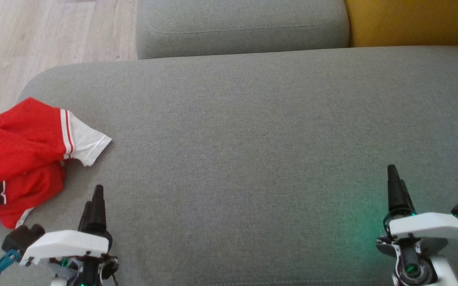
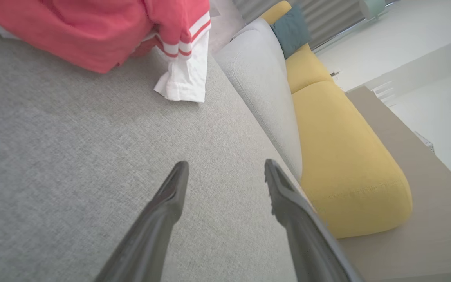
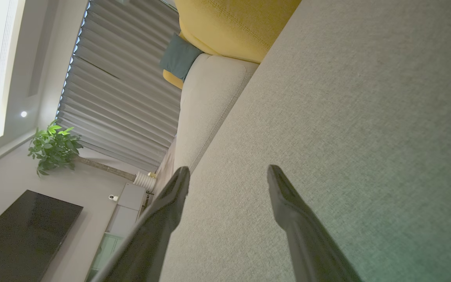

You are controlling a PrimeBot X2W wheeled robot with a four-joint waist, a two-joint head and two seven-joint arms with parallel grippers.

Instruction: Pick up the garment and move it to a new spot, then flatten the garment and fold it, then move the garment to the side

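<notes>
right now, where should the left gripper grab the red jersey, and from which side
Probably the white sleeve of the red jersey: it juts out flat onto the grey cushion, clear of the crumpled pile. The open left gripper is nearest, so come from the robot's near side, down over the sleeve's hem.

Grey seat cushion (image 1: 233, 139) under the left gripper (image 2: 225, 166): coarse woven cloth, matt. Garment (image 1: 18, 151) just to its left: soft red cloth, white sleeve, matt. Fingers (image 2: 163, 219): dark, smooth, slight sheen. Floor (image 1: 34, 35) beyond: pale wood grain.
</notes>
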